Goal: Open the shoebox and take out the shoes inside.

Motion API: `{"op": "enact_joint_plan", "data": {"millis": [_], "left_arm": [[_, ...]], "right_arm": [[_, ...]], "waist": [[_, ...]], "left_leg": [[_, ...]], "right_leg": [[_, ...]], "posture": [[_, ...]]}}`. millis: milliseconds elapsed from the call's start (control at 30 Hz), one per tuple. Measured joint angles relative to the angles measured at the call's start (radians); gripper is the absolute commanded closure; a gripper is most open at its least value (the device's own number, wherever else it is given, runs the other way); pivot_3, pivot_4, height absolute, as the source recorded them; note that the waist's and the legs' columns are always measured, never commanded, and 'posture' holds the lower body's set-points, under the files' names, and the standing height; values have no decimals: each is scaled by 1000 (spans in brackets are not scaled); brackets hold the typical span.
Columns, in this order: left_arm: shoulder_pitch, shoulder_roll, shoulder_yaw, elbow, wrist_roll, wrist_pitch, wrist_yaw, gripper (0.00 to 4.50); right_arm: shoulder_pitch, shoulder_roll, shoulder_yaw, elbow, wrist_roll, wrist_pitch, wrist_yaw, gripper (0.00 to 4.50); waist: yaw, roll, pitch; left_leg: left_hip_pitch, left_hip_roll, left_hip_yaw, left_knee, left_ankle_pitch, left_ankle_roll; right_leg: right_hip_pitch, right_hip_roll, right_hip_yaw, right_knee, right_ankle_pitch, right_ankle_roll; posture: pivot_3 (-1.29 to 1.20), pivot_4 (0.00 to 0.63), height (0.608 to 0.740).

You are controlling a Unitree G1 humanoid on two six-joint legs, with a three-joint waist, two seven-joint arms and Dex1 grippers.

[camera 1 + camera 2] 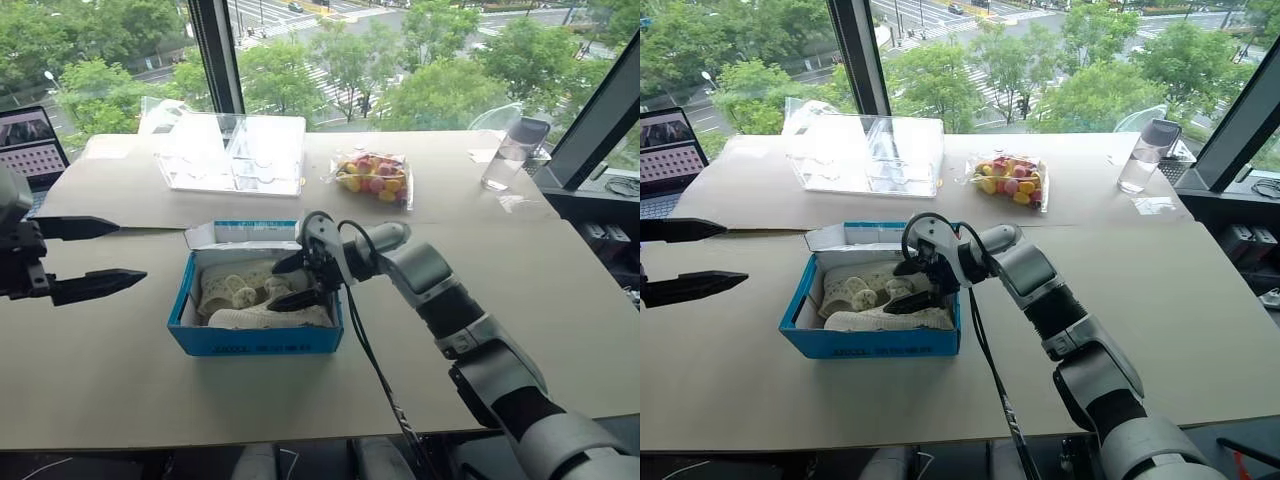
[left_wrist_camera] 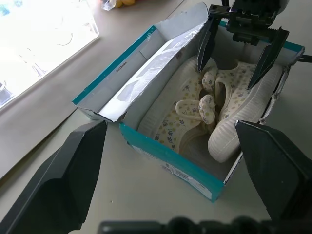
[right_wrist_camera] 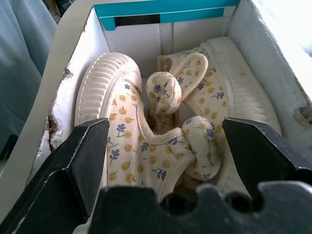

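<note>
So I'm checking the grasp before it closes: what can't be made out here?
- Whether the right claw touches the shoes: its open fingers straddle them, but contact can't be judged.
- The shoebox floor, covered by the shoes.
- The shoes' soles, facing down or against the box walls.
- The box's front lettering in the head views: too small.

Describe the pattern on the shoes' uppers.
Cream shoes printed with yellow dots and blue flowers; right wrist view.

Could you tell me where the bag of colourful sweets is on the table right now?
In the left eye view the bag of sweets lies on the far part of the table, right of the clear plastic box and beyond the open shoebox.
</note>
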Motion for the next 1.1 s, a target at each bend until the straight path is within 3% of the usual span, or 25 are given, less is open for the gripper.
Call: {"op": "enact_joint_plan", "data": {"millis": [333,400,633,867,967,1100], "left_arm": [[-6,-1,-9,-7,-1,0,14,0],[-13,-1,-20,-7,-1,-2,17,0],[-35,-1,-46,-4,-2,-13,19,0],[-42,-1,-58,-1,-2,-13,23,0],[-44,-1,-59,-1,-2,-13,23,0],[-44,-1,-60,1,-2,-13,23,0]], "right_arm": [[24,-43,50,-64,-38,-8,45,3908],[25,-43,52,-66,-39,-5,47,4406],[33,-43,50,-86,-32,8,51,4406],[37,-95,-45,-199,97,115,118,4406],[-6,-174,-63,-230,130,132,166,3733],[-49,-240,-78,-213,89,100,172,2375]], "waist": [[5,0,0],[5,0,0],[6,0,0],[4,0,0],[4,1,0],[3,0,0]], "left_leg": [[0,-1,0,0,0,0],[0,-1,0,0,0,0],[-1,-1,0,0,0,0],[-2,-1,-1,0,0,0],[-2,-1,-1,0,0,0],[-2,-1,0,0,0,0]], "right_leg": [[1,0,0,0,-1,1],[1,0,0,0,-1,1],[0,0,0,0,-1,1],[-1,0,0,0,-1,1],[-2,0,0,0,-1,1],[-2,0,0,-1,-1,1]], "posture": [[0,150,740],[0,150,740],[0,150,740],[0,150,740],[0,150,740],[0,150,740]]}}
